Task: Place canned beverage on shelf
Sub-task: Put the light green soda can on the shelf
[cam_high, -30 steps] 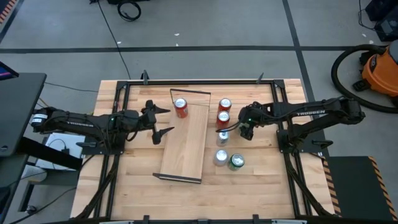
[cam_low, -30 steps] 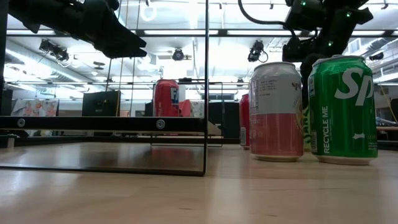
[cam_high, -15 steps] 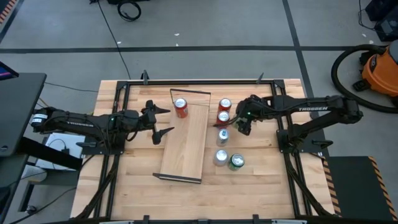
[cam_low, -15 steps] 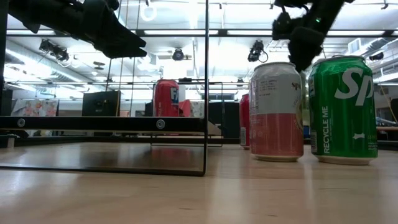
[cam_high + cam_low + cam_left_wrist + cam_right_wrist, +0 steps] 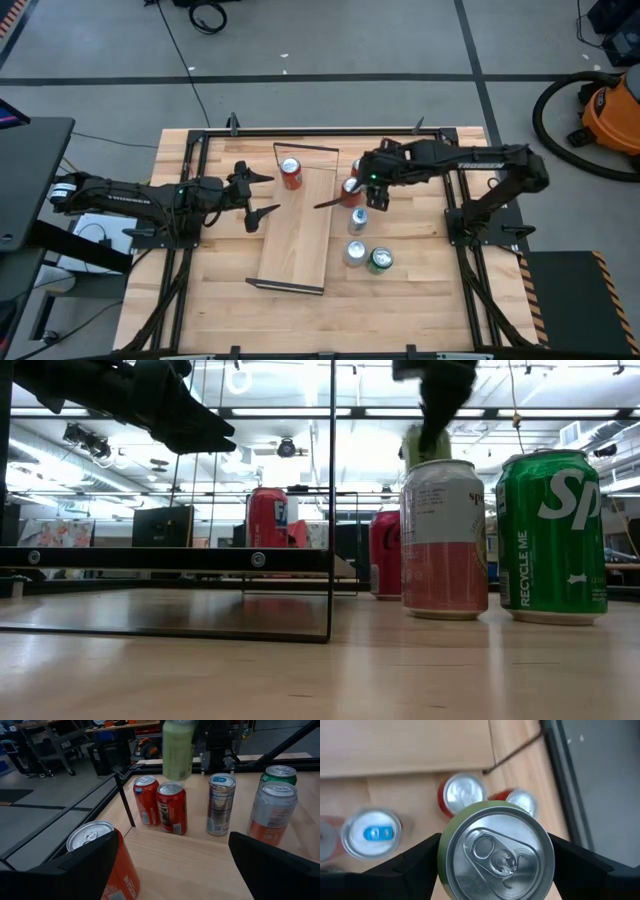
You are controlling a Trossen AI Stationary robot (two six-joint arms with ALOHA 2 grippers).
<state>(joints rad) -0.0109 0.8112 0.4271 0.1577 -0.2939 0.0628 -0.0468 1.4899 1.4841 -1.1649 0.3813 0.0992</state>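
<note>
My right gripper (image 5: pixel 358 186) is shut on a light green can (image 5: pixel 492 845) and holds it in the air just right of the shelf (image 5: pixel 300 225), above two red cans (image 5: pixel 171 807). The can also shows in the low view (image 5: pixel 424 445) and the left wrist view (image 5: pixel 177 750). The shelf is a long light-wood board with dark rod frames at its ends. A red can (image 5: pixel 291 173) stands upright on its far end. My left gripper (image 5: pixel 262 194) is open and empty at the shelf's left side, next to that red can. My right gripper pinches the light green can between its two fingers (image 5: pixel 410 865), on opposite sides of its wall near the top rim (image 5: pixel 442 854). The fingers come from above, pointing down. The can hangs upright below them, lifted clear of the table and the other cans.
Right of the shelf stand a silver can (image 5: pixel 358 218), a pink-and-white can (image 5: pixel 355 252) and a green can (image 5: pixel 380 260), with the red cans (image 5: pixel 350 188) partly under my right gripper. A black frame rail (image 5: pixel 320 132) runs round the tabletop.
My right gripper has lifted the light green can from among the cans right of the shelf. It has carried the can upright toward the table's left edge and a little toward the far edge, over the red cans toward the shelf.
</note>
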